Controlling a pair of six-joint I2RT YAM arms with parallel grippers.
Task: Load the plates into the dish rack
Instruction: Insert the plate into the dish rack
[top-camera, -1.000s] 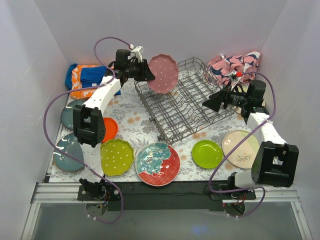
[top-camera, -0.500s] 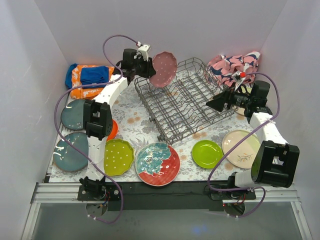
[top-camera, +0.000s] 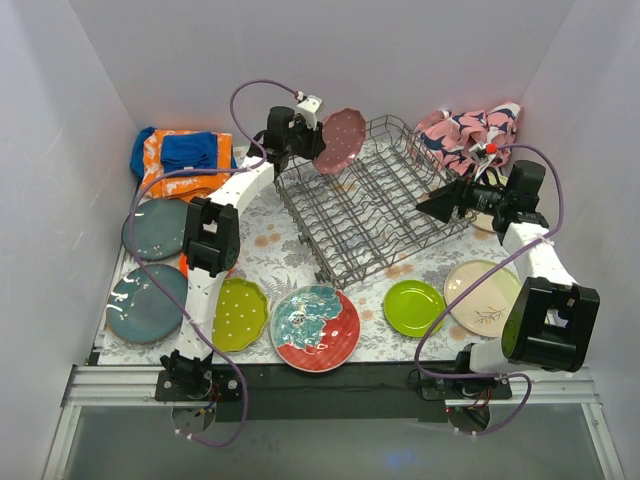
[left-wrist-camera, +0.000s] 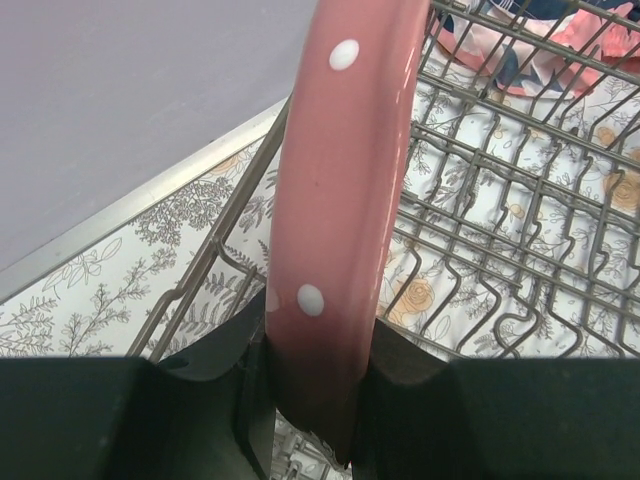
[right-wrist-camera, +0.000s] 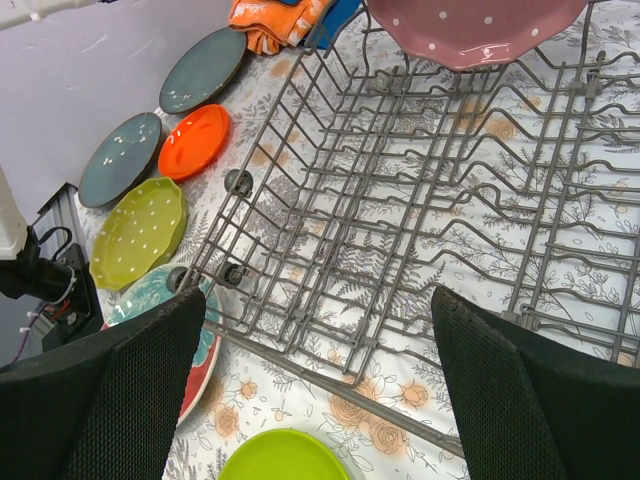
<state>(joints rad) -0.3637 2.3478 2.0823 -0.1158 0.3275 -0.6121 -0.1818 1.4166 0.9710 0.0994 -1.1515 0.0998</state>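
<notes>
Left hand clenched on the rim of the pink dotted plate; the wrist view shows the edge pinched between both fingers. Change over the last second: the left arm stretched out and carried the plate from the 10 o'clock side of the dish rack toward its 11 o'clock corner. The plate has also turned more edge-on, standing near upright. It now hangs over the far-left corner of the rack, above the wires and not in a slot.

Right hand released, fingers wide apart, nothing in it. It sits at the rack's 3 o'clock and has drifted only slightly outward.

Meaning for the task: this looks like the approach for the first insertion, with the lowering between tines still to do. No plate is seated in the rack.

The rest still lie flat on the counter:
- red-teal floral plate at 6 o'clock of the rack
- lime plate at 5 o'clock
- cream plate at 4 o'clock
- yellow-green dotted plate at 7 o'clock

Risk, as a guess: the rim could catch a tine if it comes down tilted.
</notes>
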